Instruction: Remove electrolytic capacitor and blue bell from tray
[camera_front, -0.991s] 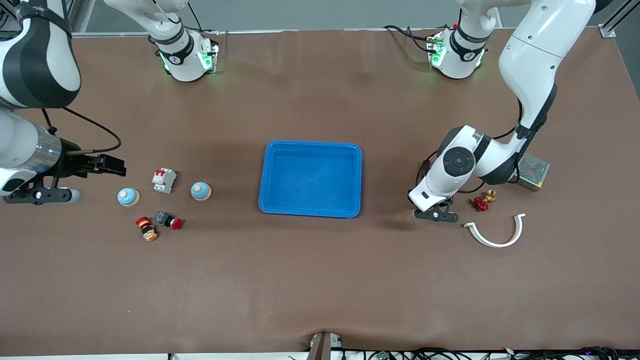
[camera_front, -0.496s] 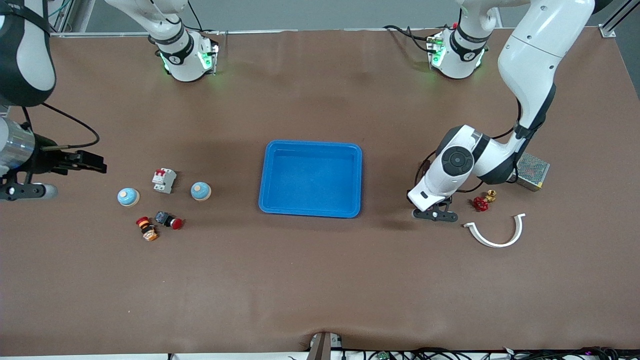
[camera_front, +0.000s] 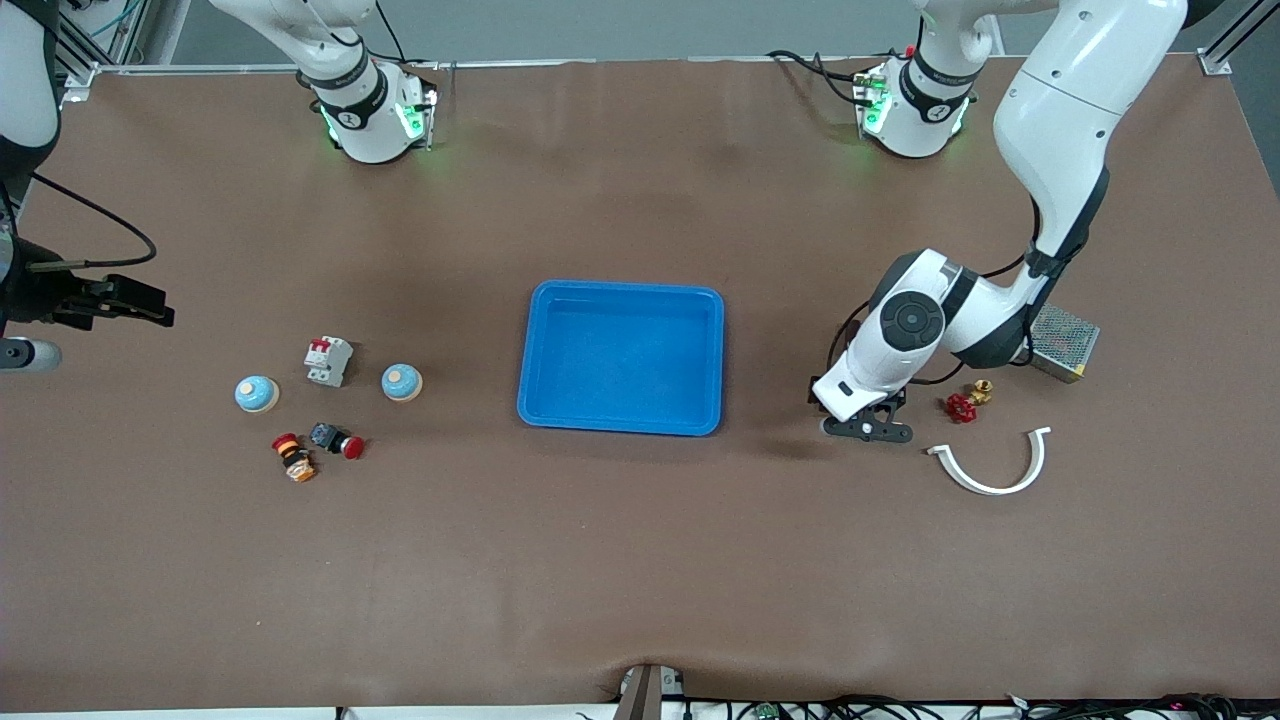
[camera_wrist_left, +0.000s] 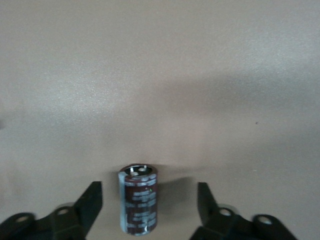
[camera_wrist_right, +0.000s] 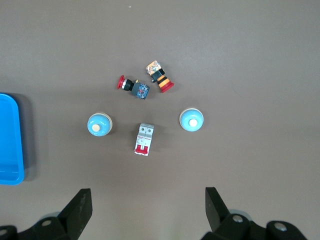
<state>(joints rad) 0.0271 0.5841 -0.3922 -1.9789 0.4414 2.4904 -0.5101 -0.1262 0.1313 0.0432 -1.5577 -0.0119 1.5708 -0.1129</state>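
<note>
Dark brown capacitor (camera_wrist_left: 138, 199) on its side on table. Two blue bells (camera_front: 256, 393) (camera_front: 401, 381) flanking white breaker.

A: Surface under me? The brown table covering (camera_front: 640, 560) looks matt and faintly grainy, like felt or paper.

B: And the parts?

A: The dark maroon cylindrical capacitor (camera_wrist_left: 138, 206) has a glossy plastic sleeve and a metallic top. The blue rectangular tray (camera_front: 622, 418) looks like smooth plastic. My white arm shells (camera_front: 1060, 110) are glossy.

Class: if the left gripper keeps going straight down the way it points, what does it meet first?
Probably the capacitor, lying on its side on the table between the left gripper's open fingers.
</note>
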